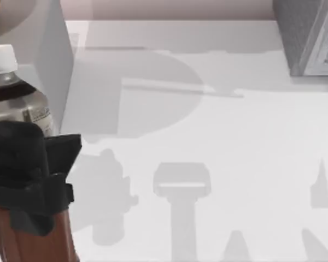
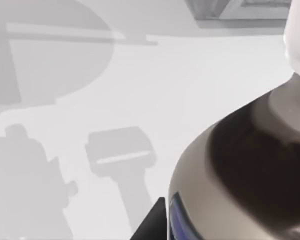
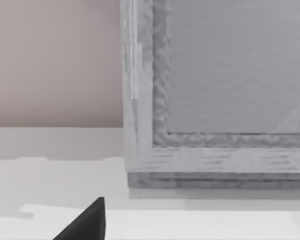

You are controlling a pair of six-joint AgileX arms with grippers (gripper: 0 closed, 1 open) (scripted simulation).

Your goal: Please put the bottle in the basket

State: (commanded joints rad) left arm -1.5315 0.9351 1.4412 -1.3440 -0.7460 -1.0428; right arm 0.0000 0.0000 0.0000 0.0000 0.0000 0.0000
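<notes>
Left claw (image 1: pixel 30 180) grips bottle (image 1: pixel 22 106) — aloft.

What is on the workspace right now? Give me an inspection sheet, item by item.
Surface: white table, crossed by grey shadows of the arms.
Job's things: bottle at the top view's left edge, raised close to the camera, white cap up, reddish-brown body below; brown basket at the far left corner, bottle not in it.
Clutter: pale box at the far left, grey box at the far right corner.
Grippers: left gripper clamped around the bottle's middle; right gripper's dark fingertip faces the grey box in the right wrist view.
Cables: nothing seen.
Surroundings: pinkish wall behind the table.
</notes>
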